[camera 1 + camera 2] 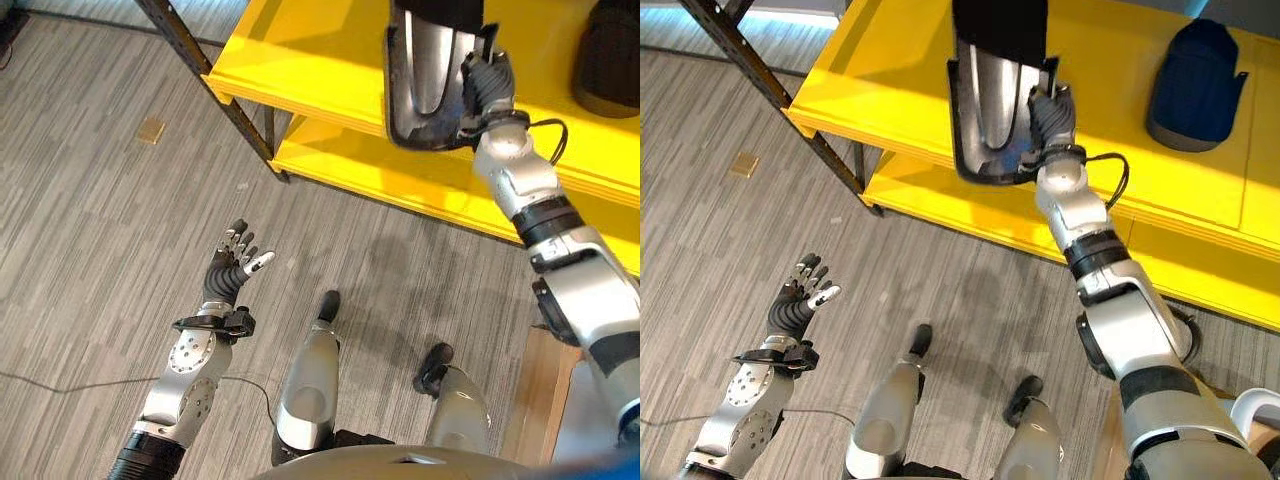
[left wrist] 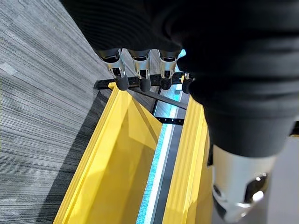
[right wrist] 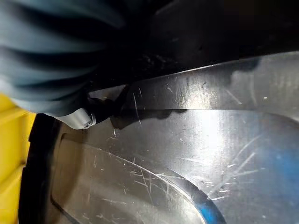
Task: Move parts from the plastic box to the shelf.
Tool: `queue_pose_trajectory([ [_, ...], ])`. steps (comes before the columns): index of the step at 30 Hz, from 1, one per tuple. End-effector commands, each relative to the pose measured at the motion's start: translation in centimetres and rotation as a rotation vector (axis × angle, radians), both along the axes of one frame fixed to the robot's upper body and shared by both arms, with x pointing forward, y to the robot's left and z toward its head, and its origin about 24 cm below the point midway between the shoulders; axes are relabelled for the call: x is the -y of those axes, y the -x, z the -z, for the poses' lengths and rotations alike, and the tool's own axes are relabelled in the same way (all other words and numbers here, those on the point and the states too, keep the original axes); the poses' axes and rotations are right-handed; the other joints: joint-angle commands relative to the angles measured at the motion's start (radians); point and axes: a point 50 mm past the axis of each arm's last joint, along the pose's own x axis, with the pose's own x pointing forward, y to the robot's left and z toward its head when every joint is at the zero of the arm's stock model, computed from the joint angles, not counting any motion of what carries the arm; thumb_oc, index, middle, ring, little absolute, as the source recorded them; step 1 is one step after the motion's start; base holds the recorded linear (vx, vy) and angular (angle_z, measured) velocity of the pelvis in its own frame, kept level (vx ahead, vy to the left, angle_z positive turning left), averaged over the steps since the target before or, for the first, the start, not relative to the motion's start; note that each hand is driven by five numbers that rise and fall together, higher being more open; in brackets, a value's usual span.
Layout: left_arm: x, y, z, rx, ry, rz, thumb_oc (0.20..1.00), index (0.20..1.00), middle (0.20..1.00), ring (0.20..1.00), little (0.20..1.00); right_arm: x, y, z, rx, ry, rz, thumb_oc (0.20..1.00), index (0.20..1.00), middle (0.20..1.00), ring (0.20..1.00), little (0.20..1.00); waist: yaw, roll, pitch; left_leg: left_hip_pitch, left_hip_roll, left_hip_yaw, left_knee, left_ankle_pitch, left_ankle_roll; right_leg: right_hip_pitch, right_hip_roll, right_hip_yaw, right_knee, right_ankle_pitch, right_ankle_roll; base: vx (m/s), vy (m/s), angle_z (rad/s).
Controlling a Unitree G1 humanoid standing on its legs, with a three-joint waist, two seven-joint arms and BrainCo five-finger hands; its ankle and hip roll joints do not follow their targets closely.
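A large part [image 1: 990,100], a silver metal shell with a black rim and a black top, hangs over the top board of the yellow shelf [image 1: 880,75]. My right hand [image 1: 1052,115] grips its right edge with curled fingers. In the right wrist view the part's scratched shiny metal [image 3: 201,140] sits right against the hand. My left hand [image 1: 232,265] is held out low over the grey floor in front of the shelf, fingers straight and holding nothing. Its fingers [image 2: 140,70] point towards the shelf's yellow boards [image 2: 117,163].
A dark blue part [image 1: 1195,85] lies on the top board at the right. A lower yellow board [image 1: 400,175] runs beneath. A black slanted upright [image 1: 215,80] carries the shelf's left end. A small tan piece [image 1: 151,129] lies on the floor. A wooden board [image 1: 545,390] is at my right.
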Motion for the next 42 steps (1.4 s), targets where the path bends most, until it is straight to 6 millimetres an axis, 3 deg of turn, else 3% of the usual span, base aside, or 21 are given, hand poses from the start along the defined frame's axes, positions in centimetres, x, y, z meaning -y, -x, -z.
queue_pose_trajectory([
  [1, -0.2, -0.1, -4.2, 0.194, -0.037, 0.044, 1.000, 1.000, 1.000, 1.000, 1.000, -0.5, 1.3, -8.1, 0.260, 0.014, -0.008, 0.200, 0.200, 0.200, 0.200, 0.200, 0.005, -0.037, 0.013, -0.071, 0.018, -0.027, 0.088, -0.083, 0.015, 0.155, -0.001, -0.027, -0.220, 0.071, 0.036, 0.02, 0.016, 0.11],
  [4, 0.0, -0.3, -4.6, 0.215, -0.038, 0.057, 1.000, 1.000, 1.000, 1.000, 1.000, 1.2, 1.2, -9.2, 0.254, -0.017, 0.052, 0.200, 0.200, 0.200, 0.200, 0.200, 0.016, -0.033, 0.020, -0.091, 0.014, -0.034, 0.080, -0.073, 0.015, 0.147, 0.000, -0.037, -0.229, 0.074, 0.038, 0.05, -0.004, 0.11],
  [5, 0.1, -0.3, -4.7, 0.217, -0.036, 0.062, 1.000, 1.000, 1.000, 1.000, 1.000, 2.0, 1.1, -9.4, 0.243, -0.018, 0.084, 0.200, 0.200, 0.200, 0.200, 0.200, 0.020, -0.033, 0.017, -0.088, 0.017, -0.040, 0.078, -0.095, 0.010, 0.152, 0.006, -0.033, -0.229, 0.053, 0.045, 0.03, 0.003, 0.12],
  [7, 0.2, -0.3, -4.8, 0.223, -0.033, 0.067, 1.000, 1.000, 1.000, 1.000, 1.000, 2.4, 1.2, -9.8, 0.243, -0.005, 0.101, 0.200, 0.200, 0.200, 0.200, 0.200, 0.022, -0.031, 0.022, -0.102, 0.011, -0.038, 0.077, -0.072, 0.015, 0.142, 0.002, -0.043, -0.235, 0.074, 0.039, 0.01, 0.002, 0.04],
  [10, 0.2, -0.3, -5.0, 0.231, -0.034, 0.074, 1.000, 1.000, 1.000, 1.000, 1.000, 3.0, 1.3, -10.5, 0.243, 0.037, 0.132, 0.200, 0.200, 0.200, 0.200, 0.200, 0.027, -0.032, 0.020, -0.101, 0.013, -0.045, 0.079, -0.096, 0.011, 0.148, 0.006, -0.036, -0.234, 0.053, 0.046, 0.06, -0.021, 0.01],
  [11, 0.5, -0.4, -5.4, 0.250, -0.035, 0.090, 1.000, 1.000, 1.000, 1.000, 1.000, 4.2, 1.6, -11.2, 0.245, 0.024, 0.176, 0.200, 0.200, 0.200, 0.200, 0.200, 0.032, -0.032, 0.024, -0.114, 0.010, -0.051, 0.077, -0.092, 0.010, 0.145, 0.009, -0.040, -0.242, 0.053, 0.046, 0.00, 0.000, 0.00],
  [14, 0.6, -0.4, -5.7, 0.261, -0.029, 0.093, 1.000, 1.000, 1.000, 1.000, 1.000, 5.0, 1.9, -11.9, 0.258, 0.010, 0.197, 0.200, 0.200, 0.200, 0.200, 0.200, 0.037, -0.032, 0.027, -0.125, 0.007, -0.058, 0.079, -0.090, 0.009, 0.142, 0.011, -0.047, -0.245, 0.052, 0.047, 0.02, -0.010, 0.04],
  [15, 0.6, -0.4, -5.6, 0.258, -0.021, 0.093, 1.000, 1.000, 1.000, 1.000, 1.000, 6.4, 2.3, -12.4, 0.261, -0.025, 0.235, 0.200, 0.200, 0.200, 0.200, 0.200, 0.043, -0.030, 0.028, -0.133, 0.001, -0.064, 0.080, -0.090, 0.009, 0.144, 0.011, -0.053, -0.248, 0.050, 0.048, 0.03, -0.001, 0.18],
  [19, 0.6, -0.4, -5.7, 0.266, -0.015, 0.088, 1.000, 1.000, 1.000, 1.000, 1.000, 8.2, 3.0, -13.3, 0.269, -0.036, 0.288, 0.200, 0.200, 0.200, 0.200, 0.200, 0.052, -0.023, 0.032, -0.148, -0.007, -0.074, 0.081, -0.088, 0.009, 0.148, 0.010, -0.063, -0.256, 0.049, 0.050, 0.03, -0.008, 0.08],
  [31, 1.5, -0.7, -6.2, 0.283, 0.003, 0.125, 1.000, 1.000, 1.000, 1.000, 1.000, 9.7, 3.8, -14.2, 0.280, -0.055, 0.338, 0.200, 0.200, 0.200, 0.200, 0.200, 0.064, -0.029, 0.044, -0.185, -0.021, -0.091, 0.106, -0.099, 0.012, 0.152, 0.015, -0.078, -0.268, 0.045, 0.051, 0.01, -0.005, 0.07],
  [42, 1.5, -0.7, -6.2, 0.285, 0.017, 0.118, 1.000, 1.000, 1.000, 1.000, 1.000, 10.5, 4.3, -14.7, 0.331, -0.229, 0.317, 0.200, 0.200, 0.200, 0.200, 0.200, 0.079, -0.023, 0.047, -0.214, -0.036, -0.103, 0.131, -0.112, 0.014, 0.163, 0.020, -0.087, -0.285, 0.039, 0.053, 0.02, -0.003, 0.04],
])
